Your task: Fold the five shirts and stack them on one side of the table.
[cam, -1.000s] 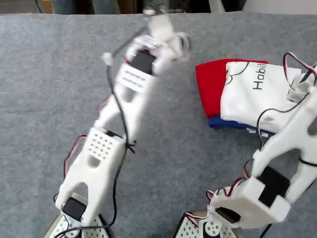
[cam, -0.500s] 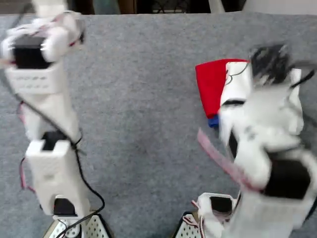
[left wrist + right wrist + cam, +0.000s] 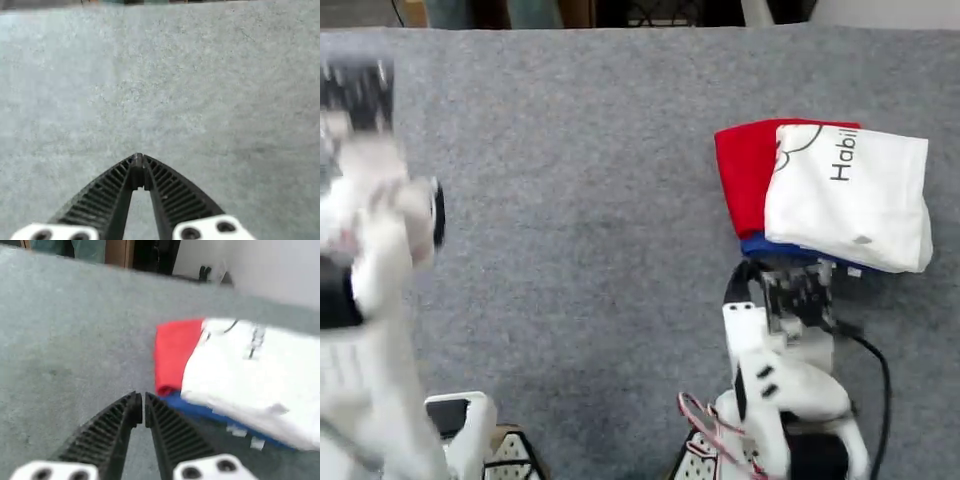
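A stack of folded shirts lies at the right of the grey table: a white printed shirt (image 3: 850,195) on top, a red one (image 3: 740,175) under it, a blue one (image 3: 770,247) at the bottom edge. In the right wrist view the white shirt (image 3: 250,375), the red shirt (image 3: 172,352) and the blue shirt (image 3: 200,410) lie just beyond my right gripper (image 3: 140,405), which is shut and holds nothing. The right arm (image 3: 785,360) is folded back near the table's front, just short of the stack. My left gripper (image 3: 139,165) is shut over bare cloth, and the left arm (image 3: 370,280) is at the far left.
The grey table cover (image 3: 590,180) spreads across the middle and left. Arm bases (image 3: 470,440) stand at the front edge. Beyond the table's back edge there is dark furniture (image 3: 155,255) and a white wall.
The left arm swung from the table's middle back to the far left edge. The right arm pulled off the shirt stack and folded down near its base. The stack stayed put.
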Available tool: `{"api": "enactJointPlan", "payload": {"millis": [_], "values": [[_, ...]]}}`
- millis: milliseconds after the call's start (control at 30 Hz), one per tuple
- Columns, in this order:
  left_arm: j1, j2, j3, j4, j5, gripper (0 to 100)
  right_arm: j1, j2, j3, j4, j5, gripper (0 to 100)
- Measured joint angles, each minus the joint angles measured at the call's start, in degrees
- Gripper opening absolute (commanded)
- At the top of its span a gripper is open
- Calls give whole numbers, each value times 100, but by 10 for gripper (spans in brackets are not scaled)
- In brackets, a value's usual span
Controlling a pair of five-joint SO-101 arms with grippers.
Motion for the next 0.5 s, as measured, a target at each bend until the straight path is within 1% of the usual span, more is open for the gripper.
{"api": "enactJointPlan", "payload": {"millis": [100,167,267,333,400,500], "values": [[26,-1574,1925,-774,-440,33,9,-53,352,-202,0,15],[35,-2593,3059,-1187,-536,33,9,-53,554,-281,0,15],[35,-4018,4607,-1600,-589,30,9,-53,967,-290,0,15],[35,-4853,5618,-1723,-607,30,9,-53,1389,-229,0,15],[26,-5231,6602,-1705,-624,30,9,-53,1864,-123,0,15],[-220,-5169,7921,-1705,-624,30,9,-53,2391,-123,0,15]]}}
